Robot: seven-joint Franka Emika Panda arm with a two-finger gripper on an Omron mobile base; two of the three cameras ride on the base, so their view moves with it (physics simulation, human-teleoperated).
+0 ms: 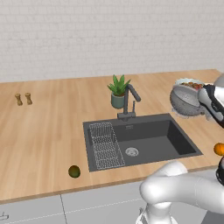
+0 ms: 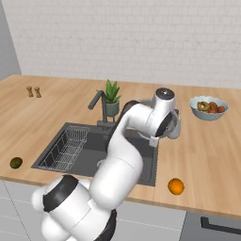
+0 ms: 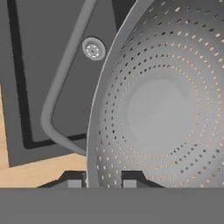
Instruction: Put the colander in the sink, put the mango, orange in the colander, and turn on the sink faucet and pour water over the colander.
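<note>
Perforated colander [image 1: 186, 101] tilted above counter right of the sink [image 1: 173, 135], off the surface.

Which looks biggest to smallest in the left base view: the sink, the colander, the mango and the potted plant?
1. The sink, by far.
2. The colander, held up tilted by the gripper.
3. The potted plant, somewhat smaller than the colander; it stands farther back, so that gap is unsure.
4. The mango, smallest, though nearest the camera.

Both base cameras are looking forward and down from behind the arm, left and right, sharing the sink [image 1: 144, 140], sink faucet [image 1: 129, 101] and counter [image 1: 43, 127]. The hand camera is peering close into the colander [image 3: 162, 109] above the basin.
</note>
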